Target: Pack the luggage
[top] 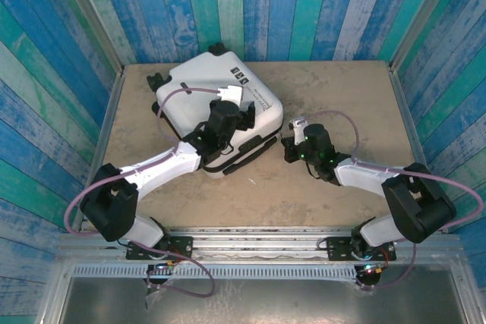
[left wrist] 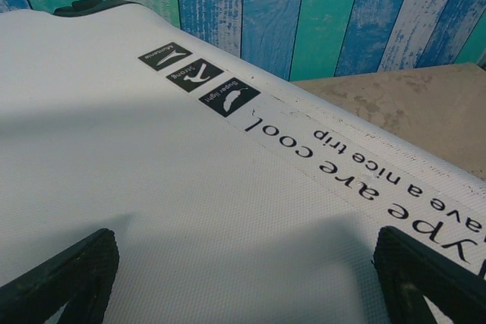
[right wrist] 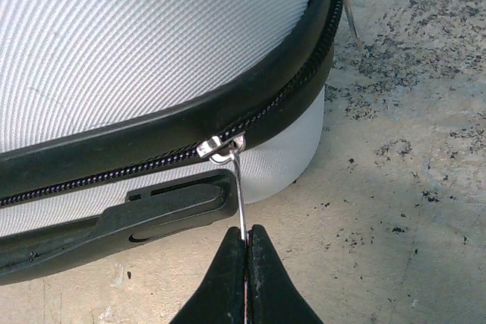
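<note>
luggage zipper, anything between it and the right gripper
Nothing visible does. The right gripper is shut on the zipper pull of the luggage, just right of the black side handle.

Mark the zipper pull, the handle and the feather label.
zipper pull (right wrist: 240, 187): right wrist view, middle of the thin metal tab.
handle (right wrist: 175, 199): right wrist view, its upper bar.
feather label (left wrist: 229, 97): left wrist view, centre of the black square.

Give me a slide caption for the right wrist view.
Right gripper shut on the zipper pull of the white luggage, near its black handle.
</note>
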